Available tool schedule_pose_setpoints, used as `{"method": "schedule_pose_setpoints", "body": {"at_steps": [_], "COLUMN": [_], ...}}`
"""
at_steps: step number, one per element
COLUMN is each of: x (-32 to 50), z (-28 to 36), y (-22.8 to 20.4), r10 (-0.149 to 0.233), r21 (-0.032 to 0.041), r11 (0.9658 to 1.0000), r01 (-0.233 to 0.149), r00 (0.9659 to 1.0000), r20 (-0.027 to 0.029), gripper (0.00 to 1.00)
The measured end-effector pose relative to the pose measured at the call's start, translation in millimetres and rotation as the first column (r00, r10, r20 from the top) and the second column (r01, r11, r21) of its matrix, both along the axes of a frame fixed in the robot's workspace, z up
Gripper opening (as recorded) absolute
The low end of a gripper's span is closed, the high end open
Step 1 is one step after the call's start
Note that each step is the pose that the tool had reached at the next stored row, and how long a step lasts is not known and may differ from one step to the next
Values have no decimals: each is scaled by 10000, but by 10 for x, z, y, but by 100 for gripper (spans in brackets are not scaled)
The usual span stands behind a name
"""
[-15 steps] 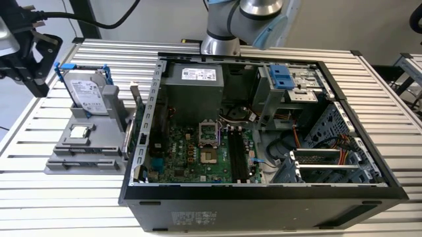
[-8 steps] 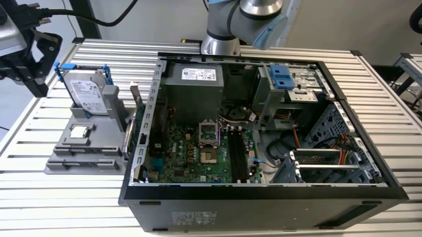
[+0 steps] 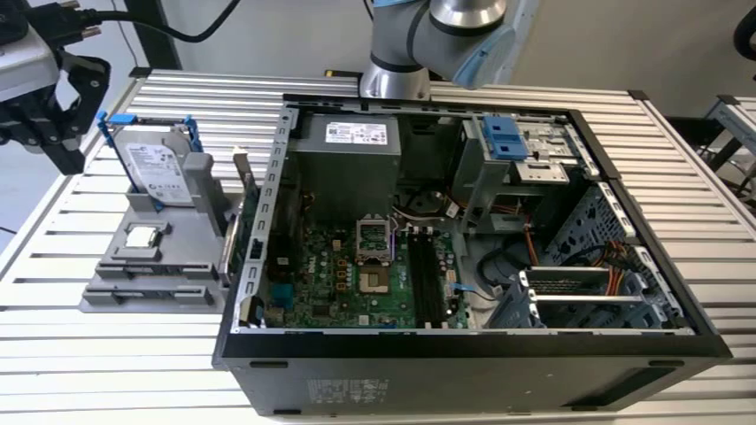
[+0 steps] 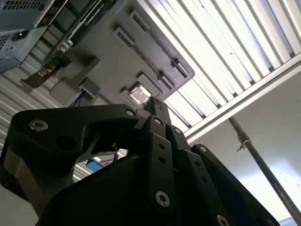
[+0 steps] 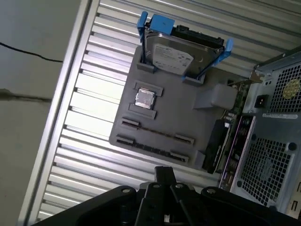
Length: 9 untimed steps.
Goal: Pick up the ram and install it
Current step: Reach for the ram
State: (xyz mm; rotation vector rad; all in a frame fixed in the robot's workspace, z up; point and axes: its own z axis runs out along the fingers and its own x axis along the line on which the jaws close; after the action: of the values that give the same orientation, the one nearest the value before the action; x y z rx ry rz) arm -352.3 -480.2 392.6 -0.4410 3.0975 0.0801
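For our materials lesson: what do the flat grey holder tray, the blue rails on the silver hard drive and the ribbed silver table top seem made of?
Flat grey holder tray: probably matte plastic; even dull grey, moulded slots.
Blue rails: probably plastic; uniform bright colour, slight sheen.
Ribbed silver table top: bare metal, likely aluminium; the slats glare brightly.

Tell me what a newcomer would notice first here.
The open computer case, green motherboard exposed, dominates the exterior view's centre. On the exterior view's left, a silver hard drive with blue rails stands upright in a grey holder, the black gripper hanging close by.
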Motion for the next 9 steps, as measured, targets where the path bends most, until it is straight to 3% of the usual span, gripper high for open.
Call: {"method": "schedule_pose_setpoints", "body": {"at_steps": [4, 9], "x": [0, 0], "z": [-1, -1], "y": [0, 0], "r10": [443, 1017], "r21": [1, 1], "r11": [9990, 9948], "r01": [-443, -1017], "r00": [9990, 9948], "r20": [1, 1], "gripper": [0, 0]}}
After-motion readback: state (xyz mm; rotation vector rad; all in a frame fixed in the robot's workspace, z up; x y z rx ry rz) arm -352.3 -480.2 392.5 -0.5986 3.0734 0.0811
